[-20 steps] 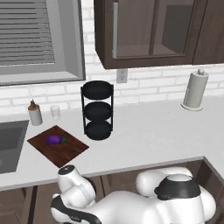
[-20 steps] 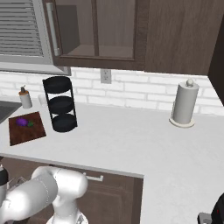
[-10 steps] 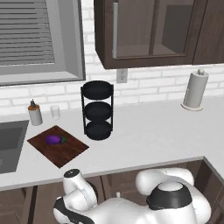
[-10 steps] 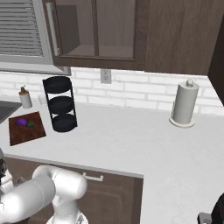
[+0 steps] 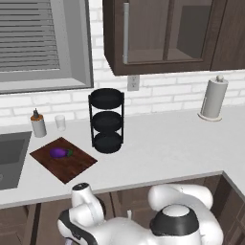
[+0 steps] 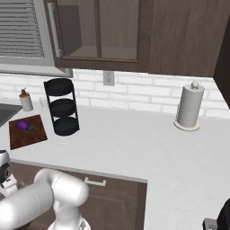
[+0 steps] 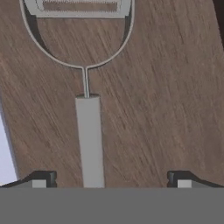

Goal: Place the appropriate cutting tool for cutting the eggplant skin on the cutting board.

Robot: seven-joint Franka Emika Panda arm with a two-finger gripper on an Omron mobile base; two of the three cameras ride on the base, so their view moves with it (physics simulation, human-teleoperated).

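The arm has sunk lower; gripper (image 7: 109,179) spread wide around the peeler (image 7: 89,140) handle. Closing off-centre could knock it aside.

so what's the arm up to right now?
The arm is working low, below the counter edge. In the hand view the gripper is open, its tips wide on either side of the grey handle of a Y-shaped peeler lying on a brown wood-grain surface. No grasp yet. Up on the counter, the eggplant sits on the cutting board, beside a black three-tier rack.
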